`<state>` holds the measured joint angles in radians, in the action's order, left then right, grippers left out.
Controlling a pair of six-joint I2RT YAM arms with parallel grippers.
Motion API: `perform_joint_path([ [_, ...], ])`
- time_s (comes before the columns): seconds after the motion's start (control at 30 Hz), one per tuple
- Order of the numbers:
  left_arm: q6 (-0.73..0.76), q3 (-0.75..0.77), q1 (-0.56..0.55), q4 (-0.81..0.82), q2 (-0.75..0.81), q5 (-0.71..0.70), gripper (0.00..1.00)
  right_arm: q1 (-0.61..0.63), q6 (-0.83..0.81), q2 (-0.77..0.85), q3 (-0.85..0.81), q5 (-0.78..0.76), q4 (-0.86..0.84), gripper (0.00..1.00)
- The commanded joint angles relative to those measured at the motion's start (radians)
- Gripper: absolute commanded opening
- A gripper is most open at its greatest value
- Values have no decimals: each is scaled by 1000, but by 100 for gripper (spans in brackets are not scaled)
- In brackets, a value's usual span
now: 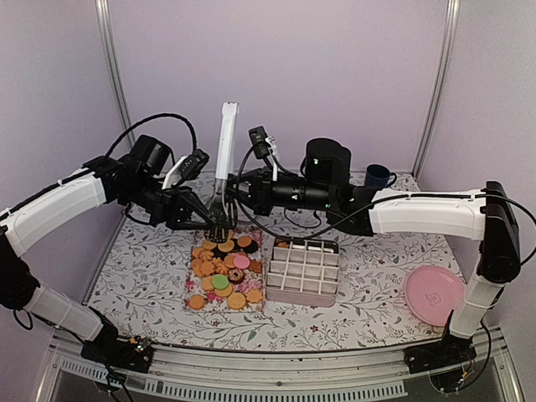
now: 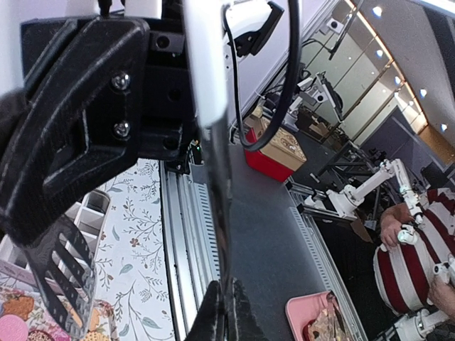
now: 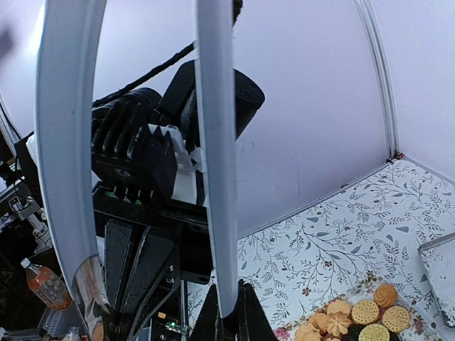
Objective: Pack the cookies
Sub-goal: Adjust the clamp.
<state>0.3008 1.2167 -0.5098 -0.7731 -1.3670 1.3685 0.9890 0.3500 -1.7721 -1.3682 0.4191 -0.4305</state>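
Observation:
The cookies [image 1: 224, 270], mostly golden with some dark ones, one pink and one green, lie in a heap on a floral tray [image 1: 216, 300] at the table's middle. A pair of tongs with long white arms [image 1: 226, 142] and slotted heads [image 1: 219, 223] stands upright over the tray's far edge. My left gripper [image 1: 208, 216] and right gripper [image 1: 232, 197] meet at its neck. In the left wrist view my gripper [image 2: 229, 316] is shut on a thin arm of the tongs, with a slotted head [image 2: 64, 273] at left. In the right wrist view my gripper [image 3: 227, 323] is shut on a white arm of the tongs, with cookies [image 3: 355, 316] below right.
A pale box with a grid of compartments [image 1: 304, 270] stands just right of the tray. A pink plate [image 1: 434, 295] lies at the near right. A dark blue cup [image 1: 377, 177] stands at the back right. The enclosure walls and posts close the back.

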Motion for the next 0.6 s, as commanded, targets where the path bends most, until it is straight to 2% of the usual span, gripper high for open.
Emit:
perform_joint_path([
  [0.0,27,51,-3,-43,47,100,0,-9,-99,47,14,-169,67,0],
  [0.13,68,60,-3,-89,58,107,0,-14,-121,48,22,-255,93,0],
  [0.57,276,145,-3,-334,94,35,0,-94,-49,30,111,-361,56,0],
])
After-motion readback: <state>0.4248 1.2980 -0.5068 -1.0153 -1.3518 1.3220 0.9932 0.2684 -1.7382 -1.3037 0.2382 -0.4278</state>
